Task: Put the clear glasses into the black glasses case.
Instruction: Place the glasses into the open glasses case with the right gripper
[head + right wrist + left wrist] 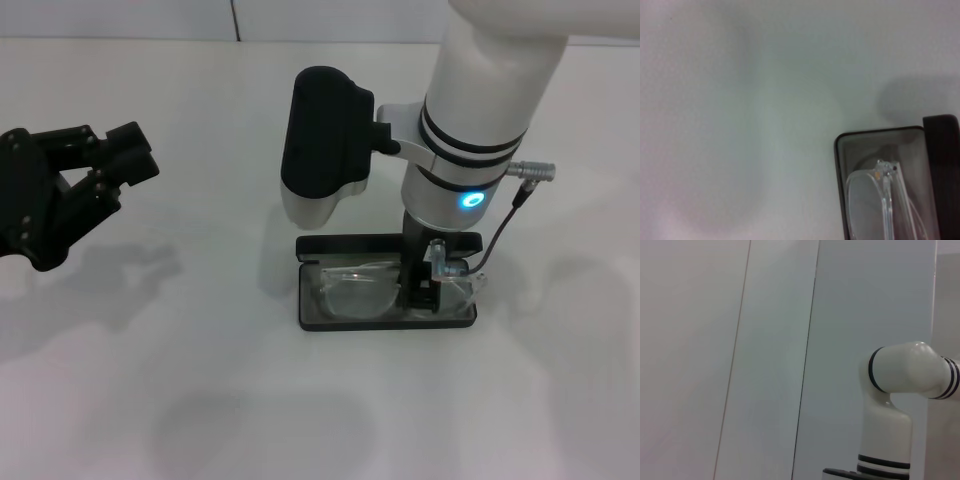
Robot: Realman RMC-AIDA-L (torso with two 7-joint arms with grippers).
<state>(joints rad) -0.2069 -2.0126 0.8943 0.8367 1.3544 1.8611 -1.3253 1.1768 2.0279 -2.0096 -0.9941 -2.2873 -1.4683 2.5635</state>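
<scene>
Glasses going into the open case, right arm over it.

Start at your left: the left gripper [118, 150] hangs parked above the white table [200, 400], well apart from the work, its fingers nearly closed. Move across to the black glasses case [330, 243], open with its lid standing up at the far edge. The clear glasses [352, 292] lie in its grey tray, long axis running left to right along the case, temple arms seemingly folded, though you cannot tell which way the lenses face. The right gripper [422, 288] reaches down into the case's right half; you cannot tell whether it has let go of the frame. This looks like the placing step; next you'd release, lift straight up without dragging the frame, then close the lid.
</scene>
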